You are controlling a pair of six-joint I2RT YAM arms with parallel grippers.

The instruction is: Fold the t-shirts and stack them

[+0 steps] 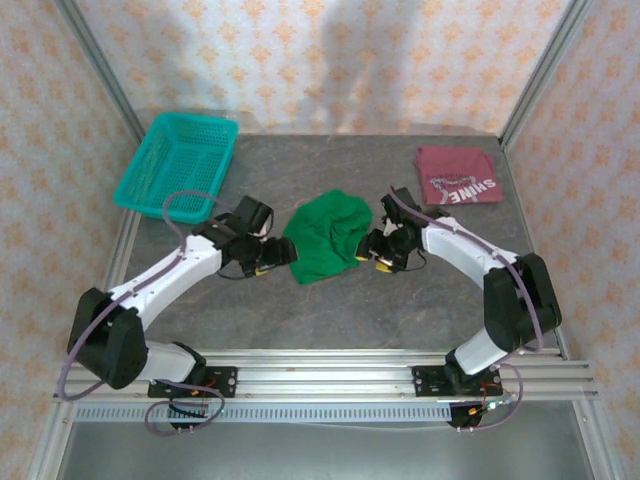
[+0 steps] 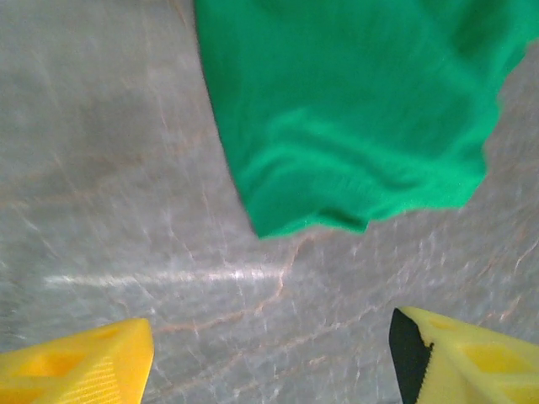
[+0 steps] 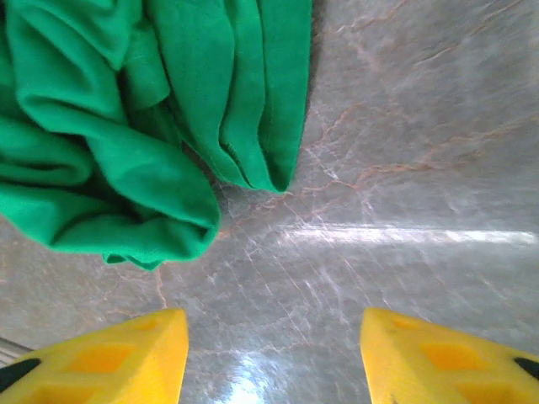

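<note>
The green t-shirt lies crumpled in the middle of the grey table. My left gripper sits just left of it, open, with bare tabletop between its yellow fingers; the shirt's edge lies ahead of them. On the shirt's right side my right gripper is open too, yellow fingertips apart over the table, the bunched green folds just ahead and to the left. The maroon t-shirt with white lettering lies folded flat at the back right.
A teal mesh basket stands at the back left corner. Metal frame posts and patterned walls close in the table. The aluminium rail with both arm bases runs along the near edge.
</note>
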